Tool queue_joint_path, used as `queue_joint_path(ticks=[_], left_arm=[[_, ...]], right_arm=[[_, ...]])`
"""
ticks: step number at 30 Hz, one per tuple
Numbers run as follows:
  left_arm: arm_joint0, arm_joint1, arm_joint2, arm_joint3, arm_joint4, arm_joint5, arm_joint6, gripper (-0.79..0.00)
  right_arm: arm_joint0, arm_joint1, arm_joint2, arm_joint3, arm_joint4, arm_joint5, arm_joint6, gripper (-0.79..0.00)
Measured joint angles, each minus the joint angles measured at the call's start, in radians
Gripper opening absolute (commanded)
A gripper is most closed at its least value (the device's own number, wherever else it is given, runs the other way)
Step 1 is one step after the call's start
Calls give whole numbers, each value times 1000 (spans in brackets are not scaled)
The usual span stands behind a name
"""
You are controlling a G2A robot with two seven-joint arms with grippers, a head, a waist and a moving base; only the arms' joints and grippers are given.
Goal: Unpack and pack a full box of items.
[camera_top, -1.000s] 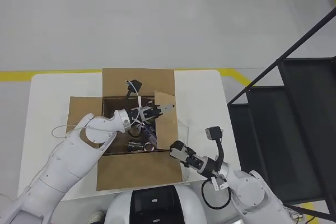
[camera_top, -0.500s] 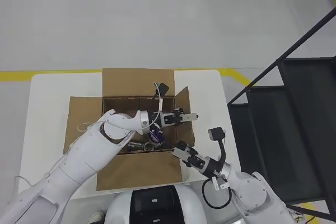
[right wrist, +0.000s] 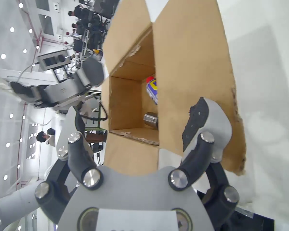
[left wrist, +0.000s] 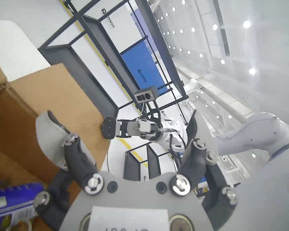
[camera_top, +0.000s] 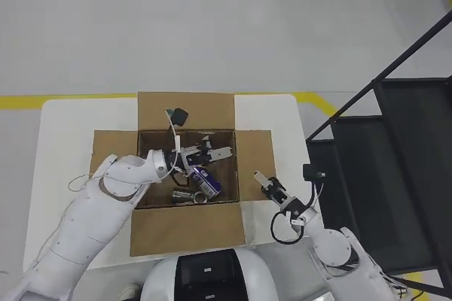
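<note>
The brown cardboard box [camera_top: 211, 111] sits open in the middle of the white tabletop [camera_top: 68, 135], with its four flaps spread outward to the far, near, left and right. Inside it, a blue spray can with a red cap [camera_top: 205, 181] lies slanted on its side in the right half. A short metal cylinder [camera_top: 187, 197] lies just nearer than the can, close to the near wall.

The left end effector [camera_top: 220, 154] reaches in from the left and hangs over the far right part of the opening, above the can. Its fingers [left wrist: 48, 131] stand wide apart with nothing between them. The right end effector [camera_top: 264, 182] is over the near part of the right flap [camera_top: 255, 150], outside the opening. Its fingers [right wrist: 207, 118] are also spread wide and hold nothing. Whether it touches the flap cannot be told.

To the right of the tabletop stands a black metal stair frame [camera_top: 384, 150]. A yellow floor line [camera_top: 60, 100] runs beyond the tabletop's far edge.
</note>
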State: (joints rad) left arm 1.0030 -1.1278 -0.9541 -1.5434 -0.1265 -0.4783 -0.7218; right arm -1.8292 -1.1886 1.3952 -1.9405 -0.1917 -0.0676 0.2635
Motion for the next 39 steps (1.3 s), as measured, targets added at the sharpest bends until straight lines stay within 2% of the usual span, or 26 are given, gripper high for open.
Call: queue_joint_path(ticks=[5,9,14,19,25,32,36,39], left_arm=[[200,57,-206,-190,75,8,-7,0],[343,84,-363,-289,104,6,25,0],[498,101,-546,-349,100,-19,123,0],[615,102,-675,-338,93,-44,268,0],[695,95,-747,-269,21,-73,387,0],[721,94,-782,-217,6,-88,391,0],[721,94,-781,-218,6,-88,390,0],[721,94,-781,-218,6,-88,390,0]], right_arm=[[73,-10,-77,74,-32,51,-12,0],[84,-13,-92,70,-55,58,-38,0],[49,-9,-63,-34,-114,39,-100,0],[39,-6,-79,-162,-232,41,-84,0],[163,-13,-214,-181,-401,93,41,0],[357,-41,-428,-76,-671,198,129,0],[440,-61,-515,-5,-795,276,155,0],[479,-69,-549,32,-861,292,168,0]])
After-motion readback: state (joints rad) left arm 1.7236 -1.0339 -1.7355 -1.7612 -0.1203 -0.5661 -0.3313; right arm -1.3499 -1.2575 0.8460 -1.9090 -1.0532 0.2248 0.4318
